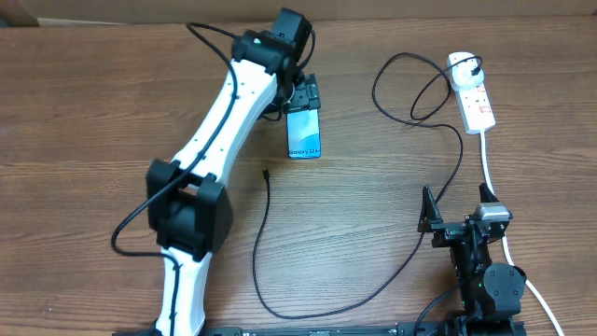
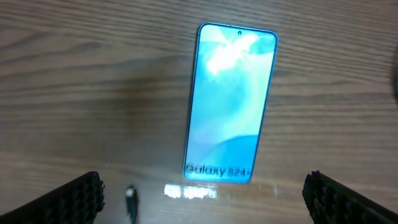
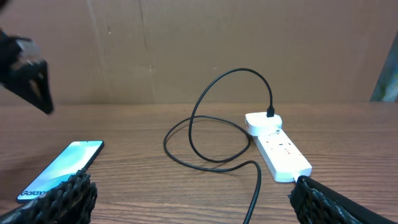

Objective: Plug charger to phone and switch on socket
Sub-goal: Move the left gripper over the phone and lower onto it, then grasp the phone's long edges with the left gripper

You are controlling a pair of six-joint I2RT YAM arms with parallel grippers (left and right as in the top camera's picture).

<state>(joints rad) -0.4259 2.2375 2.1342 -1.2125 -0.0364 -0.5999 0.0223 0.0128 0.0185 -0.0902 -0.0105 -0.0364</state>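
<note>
The table (image 1: pixel 93 103) under me is brown wood grain, and in the right wrist view a plain brown board wall stands behind it. My left gripper (image 1: pixel 304 96) hangs spread wide and holds nothing. The phone (image 1: pixel 304 133) lies flat, screen up, just below it toward 6 o'clock in the overhead view. In the left wrist view the phone lies ahead of my fingers (image 2: pixel 74 199), in line with the gap between them, its lettered end nearest. The charger (image 1: pixel 267 215) runs in a long loop over the table. Its connector tip (image 1: pixel 267 174) lies at about 7 o'clock from the phone's lettered end, near it but apart. My right gripper (image 1: pixel 459 217) is also wide and empty, at the near right of the table. The socket (image 1: pixel 476 98) lies at 12 o'clock from it, well apart, with the charger's white plug in its far end and its white cord (image 1: pixel 488 163) trailing back toward me.
</note>
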